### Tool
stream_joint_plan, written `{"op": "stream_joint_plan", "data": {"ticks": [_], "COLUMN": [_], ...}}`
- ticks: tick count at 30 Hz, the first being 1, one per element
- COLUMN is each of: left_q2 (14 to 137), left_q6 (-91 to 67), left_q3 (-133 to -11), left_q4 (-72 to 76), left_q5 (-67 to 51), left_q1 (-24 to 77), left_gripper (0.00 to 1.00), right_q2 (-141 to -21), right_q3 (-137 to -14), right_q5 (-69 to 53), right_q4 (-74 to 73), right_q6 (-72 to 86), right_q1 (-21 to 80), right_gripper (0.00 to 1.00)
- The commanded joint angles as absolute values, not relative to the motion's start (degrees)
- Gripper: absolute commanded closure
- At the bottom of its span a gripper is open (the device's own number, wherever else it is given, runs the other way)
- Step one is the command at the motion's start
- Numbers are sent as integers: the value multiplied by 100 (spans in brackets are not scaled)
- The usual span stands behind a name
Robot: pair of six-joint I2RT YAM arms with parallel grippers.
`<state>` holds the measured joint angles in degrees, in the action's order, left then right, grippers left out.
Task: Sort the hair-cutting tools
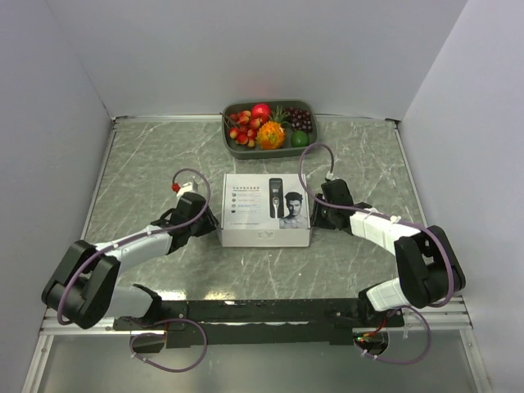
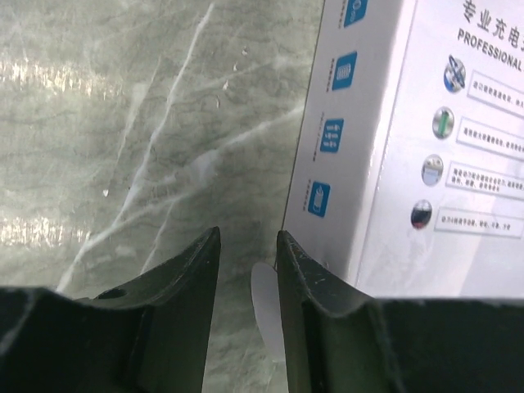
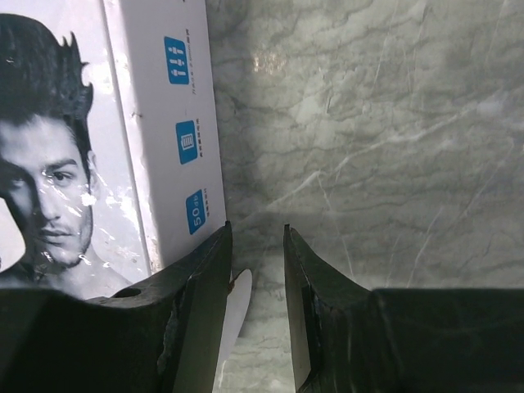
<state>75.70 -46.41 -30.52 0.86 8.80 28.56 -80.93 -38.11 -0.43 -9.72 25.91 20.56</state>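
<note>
No hair-cutting tools show loose on the table; only a clipper printed on the lid of the white printed box (image 1: 267,210) is visible. The box lies shut at the table's middle. My left gripper (image 1: 205,214) sits at the box's left side, open, its jaws on either side of a small white tab (image 2: 264,307) at the box's lower edge (image 2: 344,164). My right gripper (image 1: 318,211) sits at the box's right side (image 3: 176,147), open, with a white tab (image 3: 237,303) between its fingers beside the left one.
A grey tray (image 1: 233,147) of colourful fruit stands at the back middle. White walls close the table on the left, back and right. Purple cables loop above both wrists.
</note>
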Motion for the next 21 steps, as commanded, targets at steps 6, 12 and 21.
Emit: {"op": "stream_joint_plan", "data": {"ticks": [6,12,21], "left_q2": [7234,7137,6970], "left_q6": [-4816,-4913,-5018], "left_q3": [-2830,-2760,-2707], "left_q4": [18,18,18], "left_q5": [932,984,879], "left_q1": [3049,3243,3366], "left_gripper": [60,60,60], "right_q2": [-7919,-7858,-7629], "right_q3": [-3735,-3727,-3560], "right_q5": [386,457,255], "right_q4": [-1538,-1687,-1732], "right_q6": [2997,3094,3164], "right_q1": [2355,2566,2593], "right_gripper": [60,60,60]}}
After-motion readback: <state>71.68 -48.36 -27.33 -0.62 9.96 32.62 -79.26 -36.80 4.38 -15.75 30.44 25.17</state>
